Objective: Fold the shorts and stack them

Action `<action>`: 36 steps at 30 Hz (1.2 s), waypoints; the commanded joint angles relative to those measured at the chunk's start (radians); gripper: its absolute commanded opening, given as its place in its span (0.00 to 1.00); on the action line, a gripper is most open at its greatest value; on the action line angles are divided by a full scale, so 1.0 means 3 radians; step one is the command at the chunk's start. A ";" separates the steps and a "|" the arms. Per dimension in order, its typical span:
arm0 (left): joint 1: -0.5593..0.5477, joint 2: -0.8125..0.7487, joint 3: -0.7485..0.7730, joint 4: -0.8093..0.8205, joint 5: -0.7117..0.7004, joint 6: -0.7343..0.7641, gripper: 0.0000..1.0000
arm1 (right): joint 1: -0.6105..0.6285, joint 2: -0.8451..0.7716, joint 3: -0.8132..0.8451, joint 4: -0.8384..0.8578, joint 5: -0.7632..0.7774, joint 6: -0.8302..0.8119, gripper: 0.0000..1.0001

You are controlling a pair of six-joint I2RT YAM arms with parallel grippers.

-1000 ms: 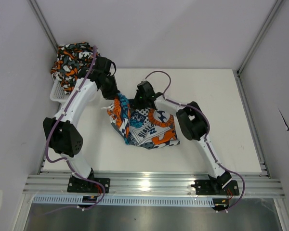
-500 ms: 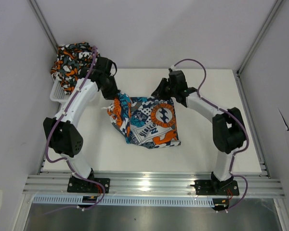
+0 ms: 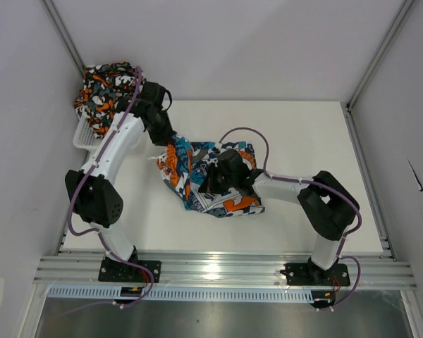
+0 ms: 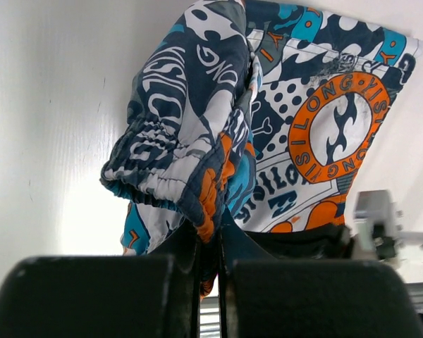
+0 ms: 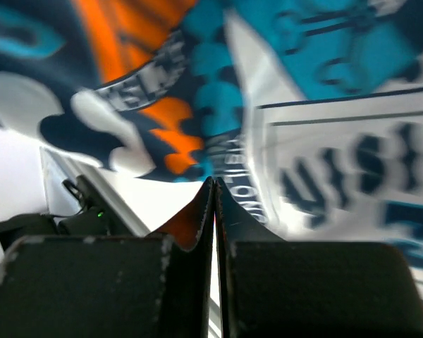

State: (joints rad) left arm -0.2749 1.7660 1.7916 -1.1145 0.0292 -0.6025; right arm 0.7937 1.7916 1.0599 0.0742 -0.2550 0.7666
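Observation:
The teal, orange and white patchwork shorts [image 3: 229, 163] lie spread in the middle of the table, with their left edge lifted. My left gripper [image 3: 166, 139] is shut on that bunched edge; in the left wrist view the cloth [image 4: 197, 141] hangs from the closed gripper [image 4: 211, 227]. My right gripper [image 3: 208, 186] lies low over the near left part of the shorts. In the right wrist view that gripper [image 5: 215, 183] has its jaws pressed together, with no cloth visible between them and blurred print [image 5: 324, 105] just beyond. The camouflage shorts [image 3: 106, 88] are heaped at the far left.
A white mesh basket [image 3: 84, 135] stands at the table's far left corner under the camouflage heap, close behind my left arm. Grey walls and metal rails enclose the table. The right arm's elbow [image 3: 331, 204] sticks out right of the shorts.
My right arm has swung back from the shorts' far right corner to a spot low over their near left part, and its jaws have shut. The left gripper has kept its hold.

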 commanded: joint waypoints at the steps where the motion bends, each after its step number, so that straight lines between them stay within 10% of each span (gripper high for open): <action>1: -0.0030 0.0009 0.0159 -0.0094 -0.0036 -0.0037 0.00 | 0.0156 0.0148 0.0067 0.0453 0.0155 0.0134 0.00; 36: 0.0011 -0.0124 0.0363 -0.0468 -0.0348 0.0122 0.00 | 0.0775 0.1038 0.0992 0.0136 0.0447 0.0359 0.00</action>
State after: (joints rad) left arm -0.2745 1.7691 1.8530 -1.2438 -0.0578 -0.5838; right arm 1.0355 2.1082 1.3266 0.0788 -0.0891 0.8444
